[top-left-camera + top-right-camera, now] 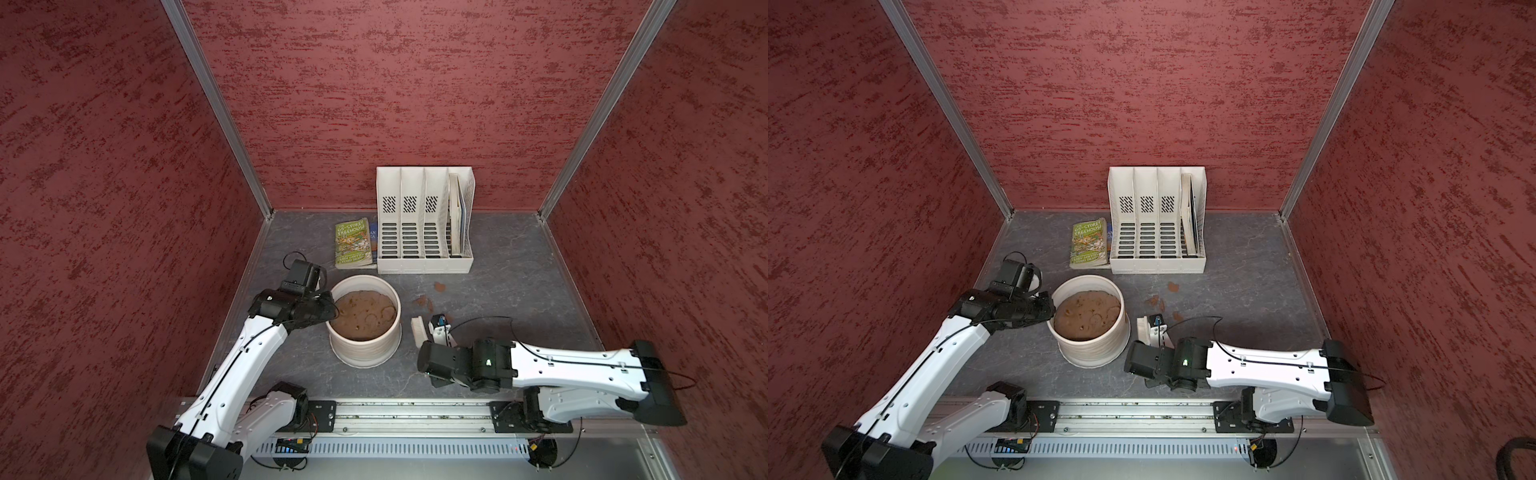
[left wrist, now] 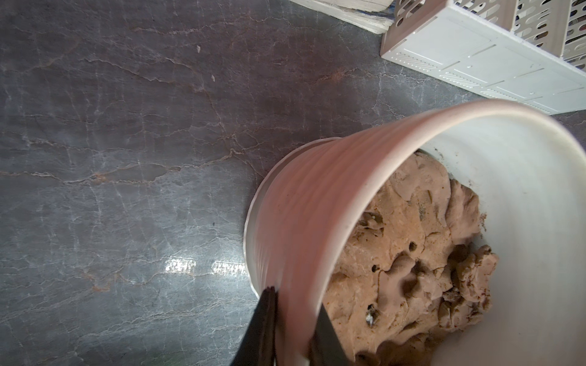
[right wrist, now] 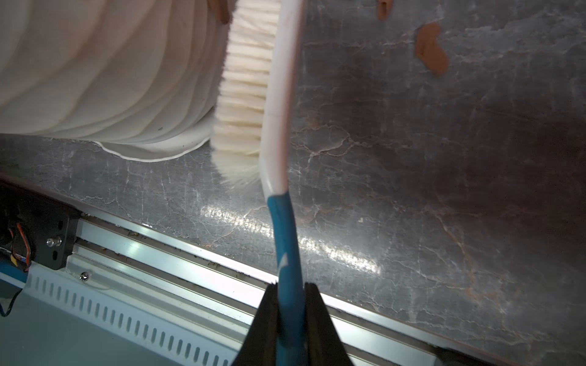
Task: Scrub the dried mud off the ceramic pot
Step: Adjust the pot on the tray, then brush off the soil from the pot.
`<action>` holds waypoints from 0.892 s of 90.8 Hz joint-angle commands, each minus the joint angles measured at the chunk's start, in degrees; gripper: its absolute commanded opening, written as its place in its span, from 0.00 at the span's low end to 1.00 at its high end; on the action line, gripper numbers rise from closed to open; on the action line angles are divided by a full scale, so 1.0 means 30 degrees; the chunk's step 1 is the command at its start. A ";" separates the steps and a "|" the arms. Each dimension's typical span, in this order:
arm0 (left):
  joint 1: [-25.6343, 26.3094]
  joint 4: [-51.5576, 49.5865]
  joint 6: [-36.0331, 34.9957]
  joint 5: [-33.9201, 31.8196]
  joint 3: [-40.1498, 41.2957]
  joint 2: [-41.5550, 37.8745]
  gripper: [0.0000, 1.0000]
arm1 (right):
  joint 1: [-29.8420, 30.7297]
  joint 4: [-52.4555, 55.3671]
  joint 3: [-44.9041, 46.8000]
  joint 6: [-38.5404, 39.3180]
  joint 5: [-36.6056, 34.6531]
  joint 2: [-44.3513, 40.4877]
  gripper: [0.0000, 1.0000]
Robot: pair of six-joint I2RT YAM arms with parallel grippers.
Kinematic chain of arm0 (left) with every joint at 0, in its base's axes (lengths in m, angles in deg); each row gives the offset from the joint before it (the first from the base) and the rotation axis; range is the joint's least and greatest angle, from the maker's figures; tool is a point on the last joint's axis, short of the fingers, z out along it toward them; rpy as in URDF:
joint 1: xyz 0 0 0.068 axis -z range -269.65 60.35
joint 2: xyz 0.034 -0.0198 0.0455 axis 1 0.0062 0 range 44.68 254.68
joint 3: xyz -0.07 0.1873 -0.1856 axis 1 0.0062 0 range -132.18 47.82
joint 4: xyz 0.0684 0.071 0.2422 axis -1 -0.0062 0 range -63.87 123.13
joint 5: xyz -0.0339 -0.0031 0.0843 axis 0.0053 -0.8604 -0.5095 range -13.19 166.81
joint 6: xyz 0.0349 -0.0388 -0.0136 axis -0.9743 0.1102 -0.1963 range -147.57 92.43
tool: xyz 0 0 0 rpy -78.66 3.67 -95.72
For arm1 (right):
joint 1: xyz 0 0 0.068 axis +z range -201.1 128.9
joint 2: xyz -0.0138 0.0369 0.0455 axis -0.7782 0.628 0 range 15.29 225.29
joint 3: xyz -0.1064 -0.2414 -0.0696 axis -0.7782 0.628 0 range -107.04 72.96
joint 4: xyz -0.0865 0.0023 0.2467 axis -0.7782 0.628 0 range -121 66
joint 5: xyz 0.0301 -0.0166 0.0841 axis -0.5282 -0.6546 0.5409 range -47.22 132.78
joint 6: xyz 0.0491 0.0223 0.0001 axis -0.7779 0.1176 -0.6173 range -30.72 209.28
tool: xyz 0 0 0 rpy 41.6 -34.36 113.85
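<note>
The cream ribbed ceramic pot [image 1: 365, 347] [image 1: 1096, 347] stands on the grey table with a lumpy brown soil mass [image 1: 363, 316] inside. My left gripper [image 1: 332, 309] [image 2: 295, 304] is shut on the pot's rim [image 2: 301, 206], one finger outside the wall and one inside. My right gripper [image 3: 291, 294] [image 1: 439, 332] is shut on the blue handle of a white scrub brush [image 3: 279, 95] [image 1: 417, 330]. The bristles [image 3: 244, 95] face the pot's wall [image 3: 111, 79], close against it. A reddish patch of dried mud [image 3: 220, 11] shows on the wall behind the bristles. Dried mud flakes [image 1: 439, 285] [image 3: 431, 47] lie on the table beyond the brush.
A white slotted file rack [image 1: 424, 224] stands at the back wall with a green book [image 1: 353, 243] lying to its left, just behind the pot. The metal rail [image 1: 411, 415] runs along the table's near edge. Red walls enclose three sides.
</note>
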 commanded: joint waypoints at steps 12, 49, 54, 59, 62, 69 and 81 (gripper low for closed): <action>0.0059 0.4528 0.0522 0.2968 -0.1261 -0.1069 0.00 | -0.0036 -0.2565 -0.1003 0.1423 0.0555 0.1343 0.00; 0.0471 0.4409 -0.1118 0.2352 -0.0807 -0.0173 0.00 | -0.6069 -0.3605 -0.2336 0.4028 0.2041 0.3912 0.00; 0.0393 0.4246 -0.1115 0.1985 -0.0755 -0.0284 0.00 | -0.6786 -0.3210 -0.2372 0.4203 0.1928 0.4219 0.00; 0.0222 0.4131 -0.1180 0.1710 -0.0682 -0.0407 0.00 | -0.7285 -0.3023 -0.2290 0.4360 0.1962 0.4323 0.00; 0.0105 0.4094 -0.1182 0.1598 -0.0643 -0.0466 0.00 | -0.7454 -0.2886 -0.2219 0.4423 0.1932 0.4267 0.00; -0.0142 0.3962 -0.1241 0.1378 -0.0659 -0.0523 0.00 | -0.7566 -0.2118 -0.2177 0.4453 0.1348 0.3927 0.00; -0.0378 0.3940 -0.1081 0.1053 -0.0634 -0.0567 0.00 | -0.7605 -0.1027 -0.1852 0.4238 0.0428 0.2480 0.00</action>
